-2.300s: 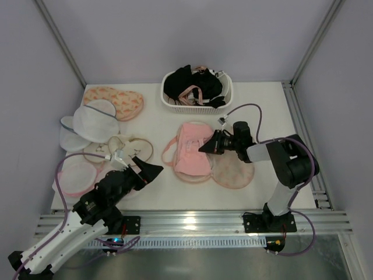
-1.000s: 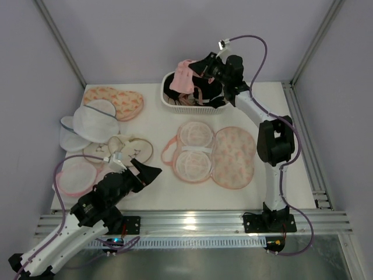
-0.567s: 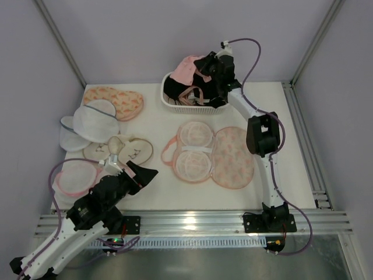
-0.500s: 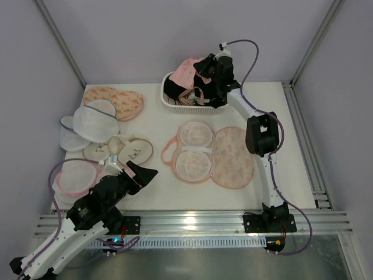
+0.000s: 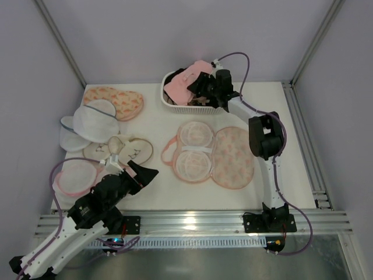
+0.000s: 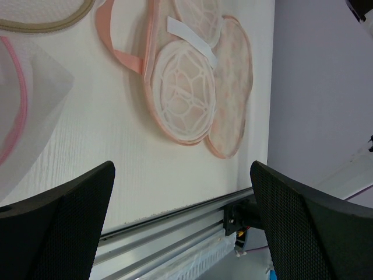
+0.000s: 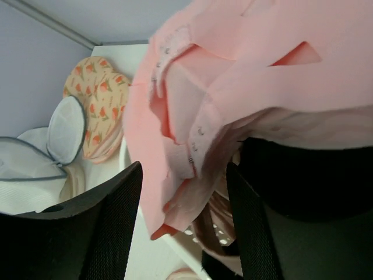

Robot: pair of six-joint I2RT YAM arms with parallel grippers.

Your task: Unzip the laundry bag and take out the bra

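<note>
The peach laundry bag (image 5: 233, 157) lies unzipped and spread flat at the table's middle, its white mesh inner cups facing up and nothing in them. It also shows in the left wrist view as the laundry bag (image 6: 186, 87). The light pink bra (image 5: 186, 80) lies on top of the black garments in the white basket (image 5: 175, 106). My right gripper (image 5: 201, 88) hovers at the basket with its jaws apart; the bra (image 7: 245, 76) rests loose just below the fingers (image 7: 111, 233). My left gripper (image 5: 145, 172) stands open near the front left, holding nothing.
A second printed peach bag (image 5: 113, 100) lies at the back left. White mesh domed bags (image 5: 93, 119), cream round bags (image 5: 119, 149) and a pink-rimmed mesh bag (image 5: 76, 175) crowd the left side. The metal rail (image 5: 192, 221) runs along the near edge.
The right arm carried the bra from the bag up to the basket, then opened its jaws, and the bra settled onto the heap. The left arm barely moved.
</note>
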